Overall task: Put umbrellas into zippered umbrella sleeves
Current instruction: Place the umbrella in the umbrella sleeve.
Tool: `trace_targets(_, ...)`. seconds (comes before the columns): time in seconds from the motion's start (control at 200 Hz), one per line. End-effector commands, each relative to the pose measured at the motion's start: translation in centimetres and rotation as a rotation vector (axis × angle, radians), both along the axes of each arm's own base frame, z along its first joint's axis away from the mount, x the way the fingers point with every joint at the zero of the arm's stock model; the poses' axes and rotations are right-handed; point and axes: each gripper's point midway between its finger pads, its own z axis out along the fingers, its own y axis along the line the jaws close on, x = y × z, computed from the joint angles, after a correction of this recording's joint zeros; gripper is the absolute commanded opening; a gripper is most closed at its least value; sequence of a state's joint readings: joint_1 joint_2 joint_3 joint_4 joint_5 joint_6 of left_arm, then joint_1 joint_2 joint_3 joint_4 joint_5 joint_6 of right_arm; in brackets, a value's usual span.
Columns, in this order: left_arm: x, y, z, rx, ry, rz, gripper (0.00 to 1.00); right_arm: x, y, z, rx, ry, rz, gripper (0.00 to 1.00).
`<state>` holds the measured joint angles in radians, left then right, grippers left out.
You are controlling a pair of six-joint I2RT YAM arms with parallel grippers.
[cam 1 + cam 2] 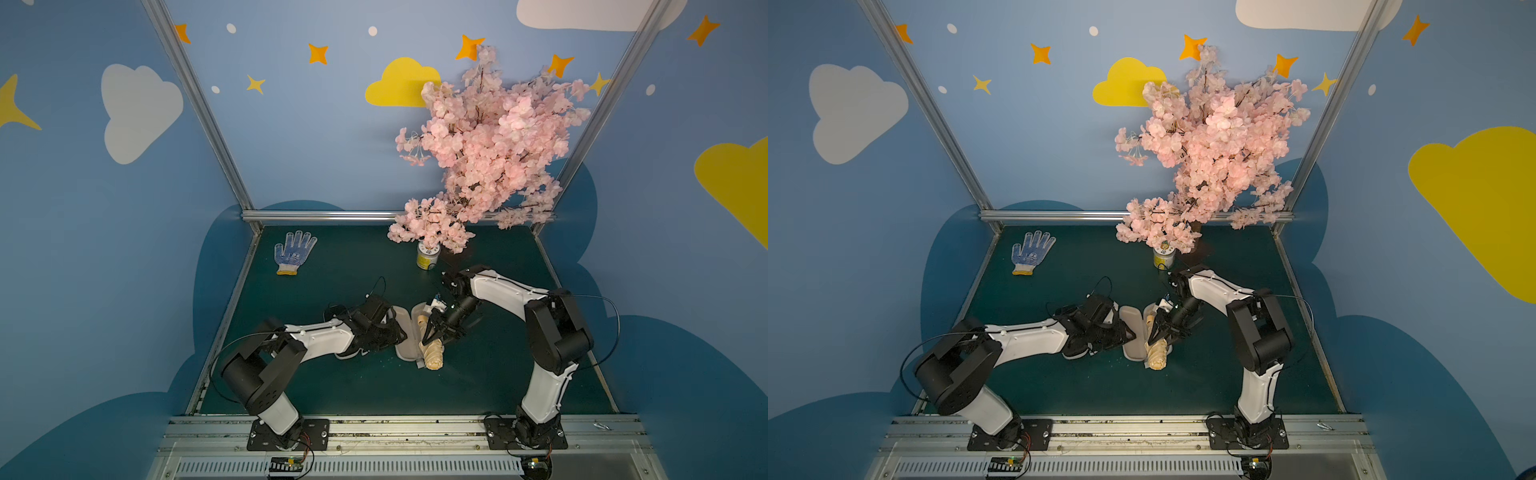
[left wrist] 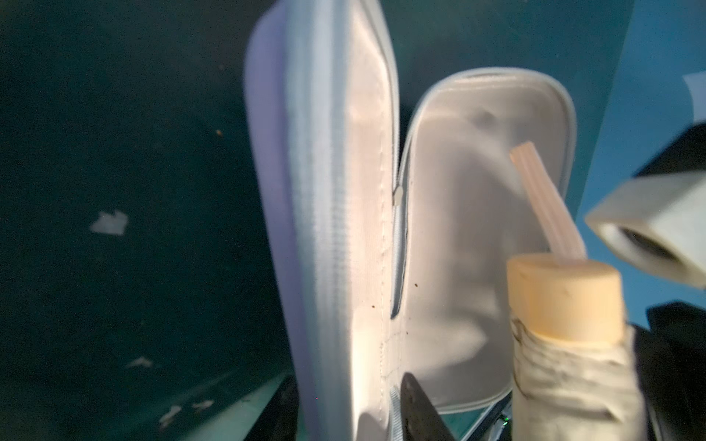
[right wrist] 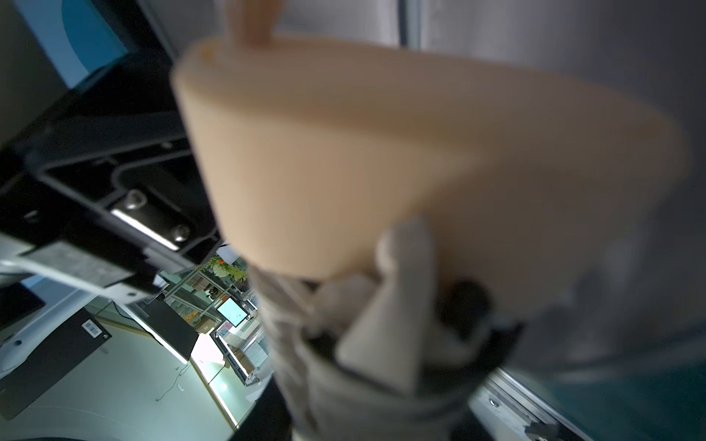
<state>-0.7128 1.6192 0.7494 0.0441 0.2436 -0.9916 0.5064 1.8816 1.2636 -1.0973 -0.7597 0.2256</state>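
Right claw (image 1: 430,338) clamped on cream umbrella (image 1: 432,358) over open lavender sleeve (image 1: 404,329); left claw (image 1: 397,336) grip unclear, jar (image 1: 427,257) and glove (image 1: 293,252) behind

Your top views look down on the whole bench (image 1: 374,386) from its front edge; both wrist views closely share the cream-yellow umbrella (image 2: 565,305).

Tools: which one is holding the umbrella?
The right tool, clamped around the cream-yellow umbrella over the open lavender sleeve. The left tool is by the sleeve's empty half.
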Motion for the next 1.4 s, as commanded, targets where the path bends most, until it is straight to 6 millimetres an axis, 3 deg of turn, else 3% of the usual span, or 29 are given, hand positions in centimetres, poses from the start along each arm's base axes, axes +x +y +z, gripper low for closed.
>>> trace_targets(0.0, 0.3, 0.5, 0.6, 0.022, -0.045, 0.007, 0.27, 0.1, -0.8, -0.7, -0.037, -0.008, 0.015, 0.00)
trace_targets(0.115, 0.3, 0.1, 1.5, 0.012, -0.075, -0.015, 0.12, 0.3, -0.8, -1.7, -0.054, 0.000, 0.016, 0.00)
trace_targets(0.245, 0.2, -0.8, 3.0, 0.023, -0.126, -0.062, 0.03, 0.4, -1.5, -2.8, -0.147, -0.023, 0.069, 0.00)
trace_targets(0.541, -0.7, -2.4, 5.7, 0.105, -0.193, -0.183, 0.03, 2.2, -1.4, -4.3, -0.205, -0.048, 0.063, 0.00)
trace_targets(0.961, -2.8, -4.1, 4.0, 0.119, -0.135, -0.272, 0.03, 6.3, -0.3, -5.5, -0.218, -0.104, -0.008, 0.02)
trace_targets(1.136, -2.8, -3.8, 4.4, 0.129, -0.146, -0.275, 0.03, 7.2, -1.8, -7.1, -0.317, -0.169, 0.032, 0.05)
trace_targets(1.226, -2.6, -3.3, 4.5, 0.145, -0.152, -0.267, 0.03, 6.9, -2.2, -7.3, -0.346, -0.183, 0.060, 0.10)
trace_targets(1.392, -2.2, -2.7, 4.8, 0.154, -0.163, -0.244, 0.03, 6.8, -2.2, -6.3, -0.343, -0.249, 0.065, 0.32)
